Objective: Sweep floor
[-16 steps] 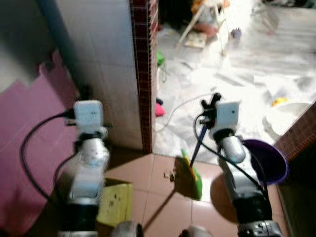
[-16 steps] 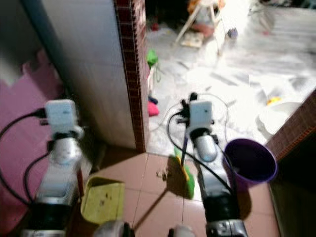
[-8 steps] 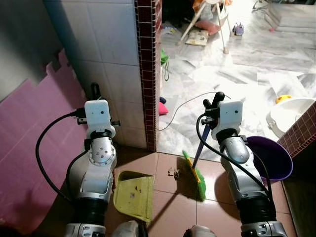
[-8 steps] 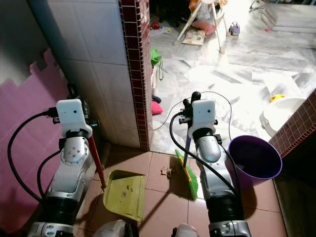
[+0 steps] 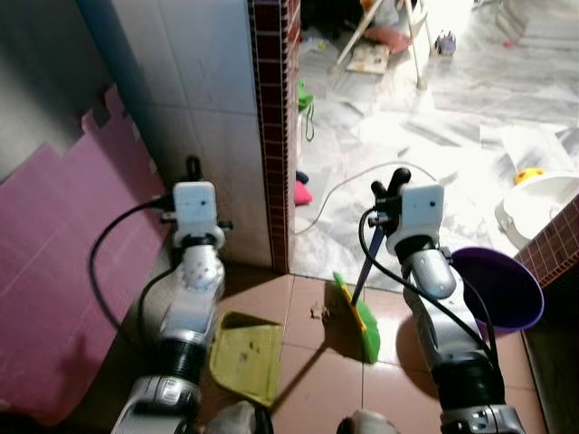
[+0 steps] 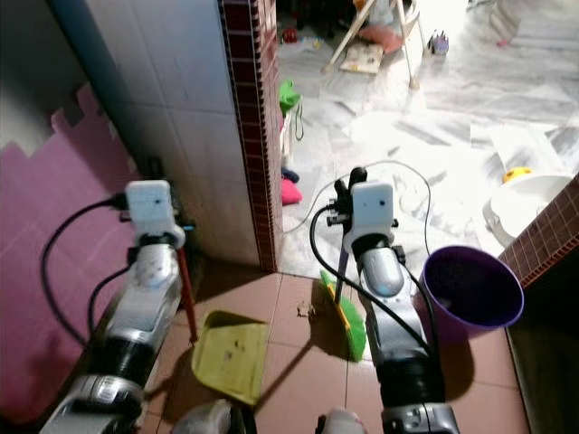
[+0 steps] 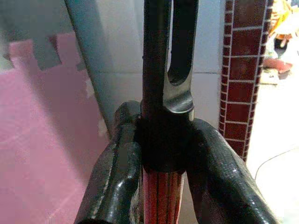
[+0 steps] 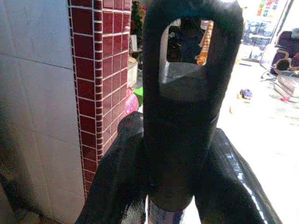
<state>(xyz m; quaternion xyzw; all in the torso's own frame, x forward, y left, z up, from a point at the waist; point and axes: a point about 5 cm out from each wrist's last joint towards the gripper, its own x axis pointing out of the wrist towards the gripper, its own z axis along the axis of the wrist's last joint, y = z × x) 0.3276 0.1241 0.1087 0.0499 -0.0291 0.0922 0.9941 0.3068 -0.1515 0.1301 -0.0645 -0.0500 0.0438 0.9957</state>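
A: What did the place look like?

B: A terracotta tiled floor (image 6: 298, 362) ran up to a white tiled wall ending in a red brick-tile pillar (image 6: 260, 136), with pale marble flooring beyond. A pink foam mat (image 6: 45, 235) leaned near the pillar on the robot's left side, and a purple bucket (image 6: 470, 289) stood well off on its right.

A: And the tools?

B: The right tool (image 8: 180, 154) was clamped round the black end of the broom handle (image 6: 342, 262); both fingers pressed against it in the wrist view. The left tool (image 7: 161, 154) was closed the same way on the red dustpan handle (image 6: 185, 294).

A: Where was the work itself?

B: The green broom head (image 6: 344, 316) rested on the tiles just in front of the pillar's foot, its long axis running away from the robot. The yellow dustpan (image 6: 228, 354) lay flat on the pillar's left-hand side. Between them, near the broom head, sat a small scrap of debris (image 6: 304, 311).

A: So what did the next stroke turn on?

B: I'd judge the scrap lay leftward of the bristles, toward the pan, so the right arm, being nearer, would need to drag the broom sideways across to the dustpan's mouth.
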